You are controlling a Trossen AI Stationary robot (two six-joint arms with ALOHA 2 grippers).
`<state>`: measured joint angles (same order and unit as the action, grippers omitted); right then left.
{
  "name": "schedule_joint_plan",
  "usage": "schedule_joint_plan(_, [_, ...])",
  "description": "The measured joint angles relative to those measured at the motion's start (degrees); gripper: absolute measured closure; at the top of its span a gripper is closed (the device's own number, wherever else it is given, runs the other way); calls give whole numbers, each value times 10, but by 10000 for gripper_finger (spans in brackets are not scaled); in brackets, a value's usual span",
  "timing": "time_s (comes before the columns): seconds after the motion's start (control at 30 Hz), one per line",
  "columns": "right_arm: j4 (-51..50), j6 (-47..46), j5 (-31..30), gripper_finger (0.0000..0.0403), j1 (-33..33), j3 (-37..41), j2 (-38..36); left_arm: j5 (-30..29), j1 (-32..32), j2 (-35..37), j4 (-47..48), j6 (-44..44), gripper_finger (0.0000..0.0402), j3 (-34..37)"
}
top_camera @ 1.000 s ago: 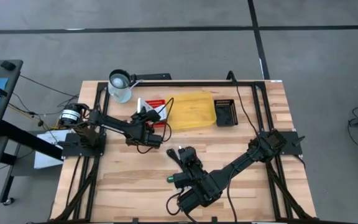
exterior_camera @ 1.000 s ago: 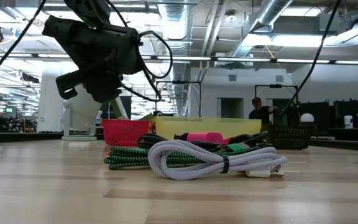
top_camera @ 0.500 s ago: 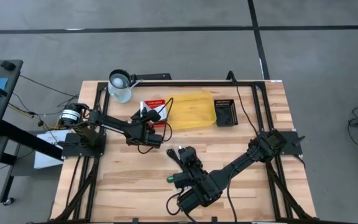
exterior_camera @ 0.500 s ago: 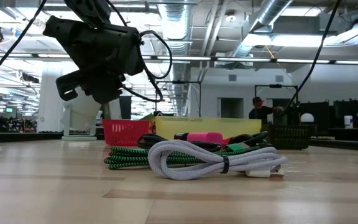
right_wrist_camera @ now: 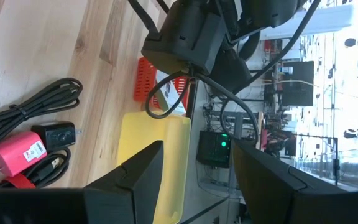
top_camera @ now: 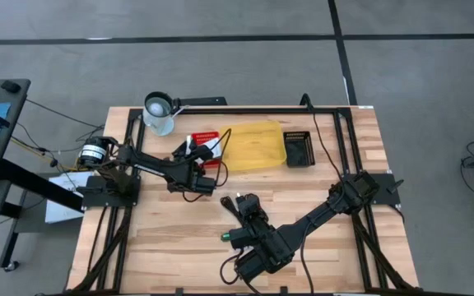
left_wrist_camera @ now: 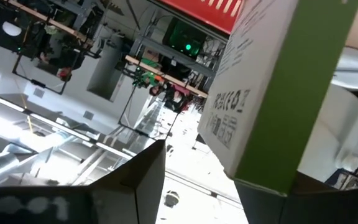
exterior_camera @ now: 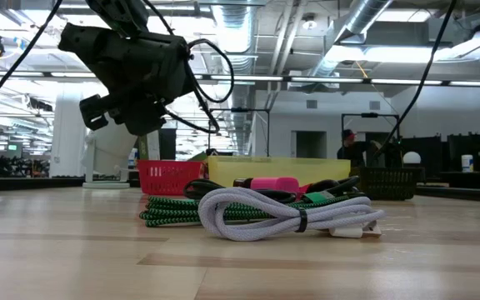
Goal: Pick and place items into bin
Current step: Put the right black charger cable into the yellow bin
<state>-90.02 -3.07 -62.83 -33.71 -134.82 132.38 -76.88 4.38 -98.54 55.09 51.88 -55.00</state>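
Note:
My left gripper (top_camera: 186, 150) hovers open at the near left corner of a small red basket (top_camera: 206, 140). A white packet with green print (left_wrist_camera: 272, 93) stands between its fingers (left_wrist_camera: 135, 180), apart from one and close by the other. More items lie in a pile on the table: a white cord (exterior_camera: 282, 221), green-black cords (exterior_camera: 173, 212), a pink piece (exterior_camera: 273, 183) and black cords (right_wrist_camera: 30, 106). My right gripper (top_camera: 245, 200) hangs open above that pile with nothing between its fingers. My left gripper's jaws stand wider than the white packet. The packet's lower end (left_wrist_camera: 257, 177) lies right at one finger, and a clear gap shows on the other side. Whether that finger touches the packet, I cannot tell.
A yellow bin (top_camera: 253, 146) stands right of the red basket, and a black basket (top_camera: 299, 148) stands farther right. A white jug (top_camera: 159, 113) is at the far left. A black frame (top_camera: 336, 111) runs round the work area. A person (exterior_camera: 350, 150) stands far behind the table.
My left gripper has opened while staying at the red basket. The white packet at its fingers covers less of the basket in the high view than before, and more of the basket's red shows.

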Motion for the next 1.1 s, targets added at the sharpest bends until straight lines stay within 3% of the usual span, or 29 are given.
schedule_joint_plan(0.3, [0,0,0,216,0,0,0,-37,0,0,-97,87,232,0])
schedule_joint_plan(0.5, [0,0,0,218,-1,0,0,-53,0,0,-102,86,232,-24])
schedule_joint_plan(0.87, [0,0,-1,216,-16,0,0,-76,0,0,-96,69,232,-126])
schedule_joint_plan(1.1, [0,0,-2,225,-29,0,0,-78,0,4,-77,54,232,-233])
